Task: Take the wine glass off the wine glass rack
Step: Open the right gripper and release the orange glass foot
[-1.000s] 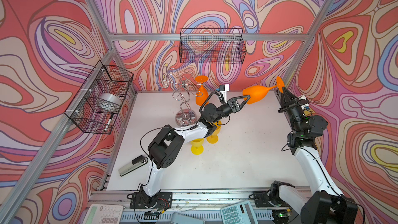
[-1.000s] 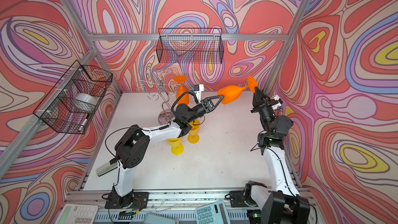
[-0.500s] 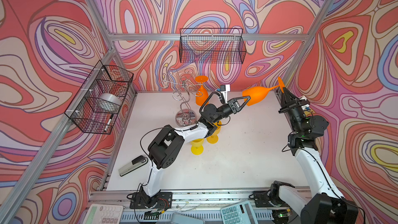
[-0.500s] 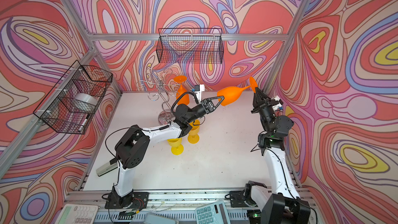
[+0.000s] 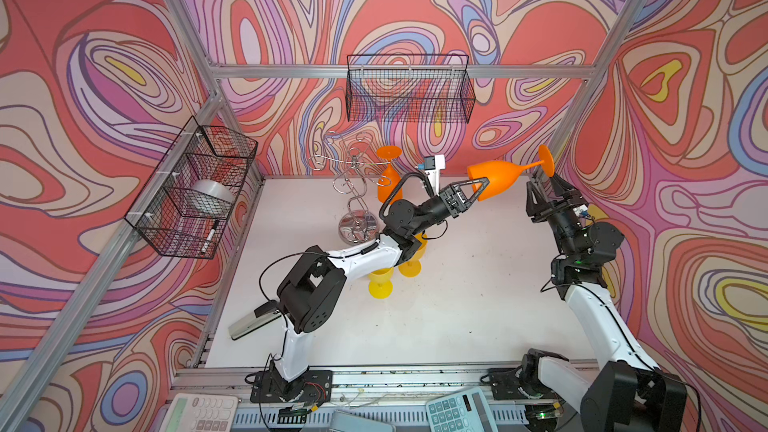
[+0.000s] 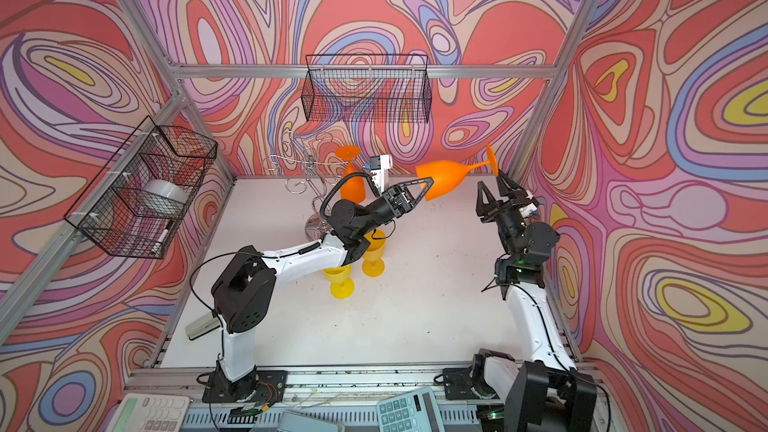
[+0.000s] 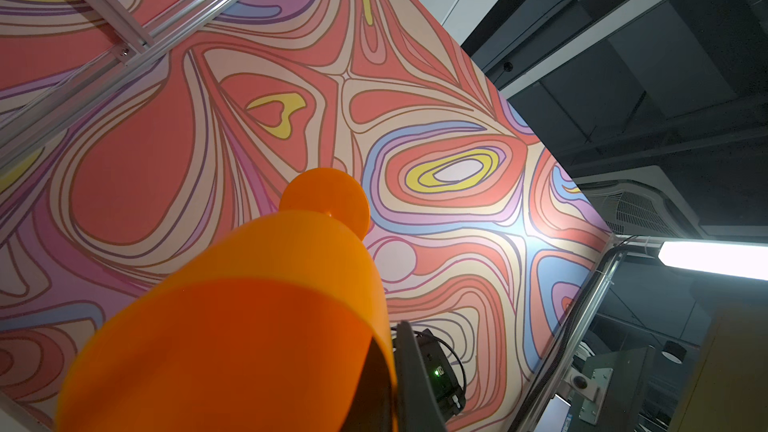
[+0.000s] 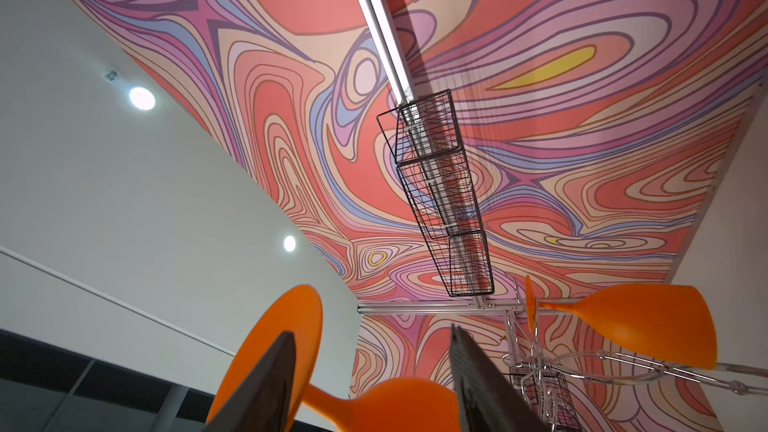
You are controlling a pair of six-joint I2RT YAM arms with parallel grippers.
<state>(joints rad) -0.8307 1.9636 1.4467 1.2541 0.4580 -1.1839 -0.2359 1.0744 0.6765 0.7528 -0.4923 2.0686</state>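
**Glass off the rack, in my left grip**

My left gripper (image 5: pixel 483 184) is clamped on the bowl rim of the glass (image 5: pixel 500 176). The glass lies level in the air, foot toward the right wall, well apart from the rack (image 5: pixel 353 191). My right gripper (image 5: pixel 542 184) has its fingers (image 8: pixel 266 384) apart, with nothing between them. A second glass (image 5: pixel 387 191) hangs on the rack.

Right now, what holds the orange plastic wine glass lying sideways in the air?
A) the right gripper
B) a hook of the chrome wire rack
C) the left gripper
C: the left gripper is shut on the rim of the orange wine glass; the right gripper stands open.
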